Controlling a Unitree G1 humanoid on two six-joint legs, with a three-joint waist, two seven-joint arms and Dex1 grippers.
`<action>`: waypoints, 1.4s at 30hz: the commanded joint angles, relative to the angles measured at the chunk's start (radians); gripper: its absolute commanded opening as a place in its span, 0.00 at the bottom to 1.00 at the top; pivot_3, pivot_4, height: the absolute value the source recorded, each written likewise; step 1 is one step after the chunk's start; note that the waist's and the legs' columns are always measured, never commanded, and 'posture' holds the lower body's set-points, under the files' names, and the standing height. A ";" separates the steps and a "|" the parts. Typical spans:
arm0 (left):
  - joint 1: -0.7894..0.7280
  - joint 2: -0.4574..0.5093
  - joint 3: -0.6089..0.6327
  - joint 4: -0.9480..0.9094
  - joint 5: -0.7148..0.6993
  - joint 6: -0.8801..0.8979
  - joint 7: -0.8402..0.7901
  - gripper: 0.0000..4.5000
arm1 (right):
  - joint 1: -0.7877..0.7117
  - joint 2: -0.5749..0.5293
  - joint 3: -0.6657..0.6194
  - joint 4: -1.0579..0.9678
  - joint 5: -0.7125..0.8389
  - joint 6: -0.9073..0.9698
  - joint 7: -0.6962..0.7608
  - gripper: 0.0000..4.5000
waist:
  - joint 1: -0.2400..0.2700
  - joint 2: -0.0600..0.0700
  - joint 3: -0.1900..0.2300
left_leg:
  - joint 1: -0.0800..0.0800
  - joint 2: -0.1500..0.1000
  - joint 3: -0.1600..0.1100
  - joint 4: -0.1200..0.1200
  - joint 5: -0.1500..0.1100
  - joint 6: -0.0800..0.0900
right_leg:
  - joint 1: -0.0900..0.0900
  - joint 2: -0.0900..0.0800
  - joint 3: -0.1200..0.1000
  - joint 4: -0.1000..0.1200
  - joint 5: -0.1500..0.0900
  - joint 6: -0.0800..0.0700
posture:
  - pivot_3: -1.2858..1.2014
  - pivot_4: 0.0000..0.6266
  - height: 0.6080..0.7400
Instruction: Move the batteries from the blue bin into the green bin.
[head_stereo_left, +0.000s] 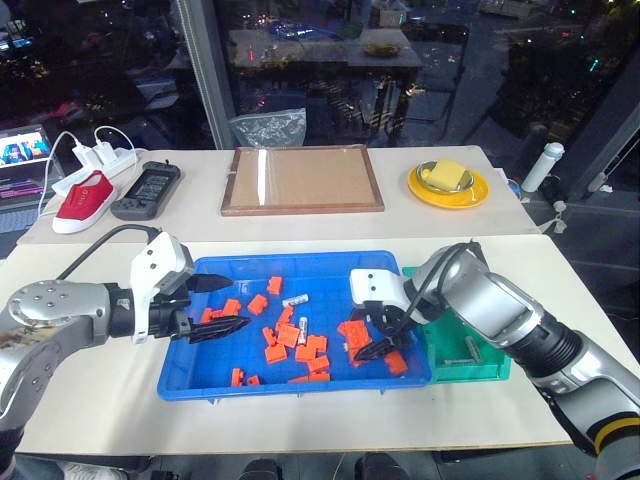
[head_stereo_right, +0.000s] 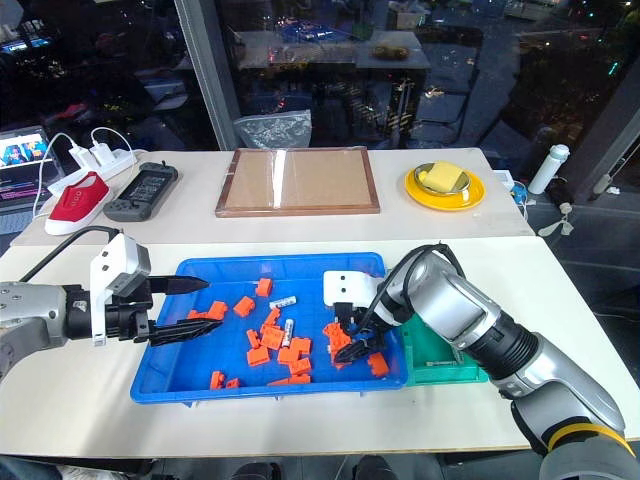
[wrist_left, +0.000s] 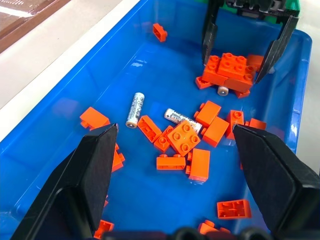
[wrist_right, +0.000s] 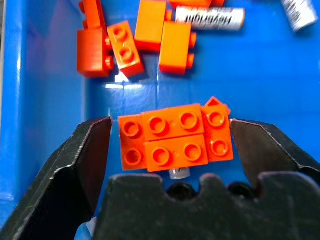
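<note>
Right claw (wrist_right: 170, 145) jaws apart, straddling orange block cluster (wrist_right: 175, 142) that hides a battery (wrist_right: 179, 173) | left claw (head_stereo_left: 222, 305) spread, idle over blue bin (head_stereo_left: 300, 262).

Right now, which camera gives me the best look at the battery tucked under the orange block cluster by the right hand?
The left wrist view: the battery shows its end poking from under the orange block cluster, between the right hand's fingers. The right wrist view shows a sliver of it; the head views hide it.
</note>
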 joint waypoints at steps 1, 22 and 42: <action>-0.006 0.019 0.016 -0.023 -0.008 0.000 -0.001 0.88 | -0.007 -0.004 -0.044 -0.020 -0.001 -0.001 -0.002 0.72 | -0.001 0.000 0.000 | 0.000 0.000 0.000 0.000 0.000 0.000 | 0.000 0.000 0.000 0.000 0.000 0.000 | 0.52 0.24 1.00; -0.042 0.002 -0.016 -0.011 0.002 -0.015 0.022 0.88 | -0.128 0.071 -0.137 0.314 -0.089 -0.182 -0.104 0.72 | 0.000 0.000 0.000 | 0.000 0.000 0.000 0.000 0.000 0.000 | 0.000 0.000 0.000 0.000 0.000 0.000 | 0.52 0.24 1.00; -0.102 -0.034 -0.039 0.000 0.019 -0.024 0.097 0.88 | -0.157 0.061 -0.244 0.334 -0.065 -0.172 0.016 1.00 | 0.004 0.000 0.000 | -0.001 0.000 0.000 0.000 0.000 0.000 | 0.000 0.000 0.000 0.000 0.000 0.000 | 0.52 0.24 1.00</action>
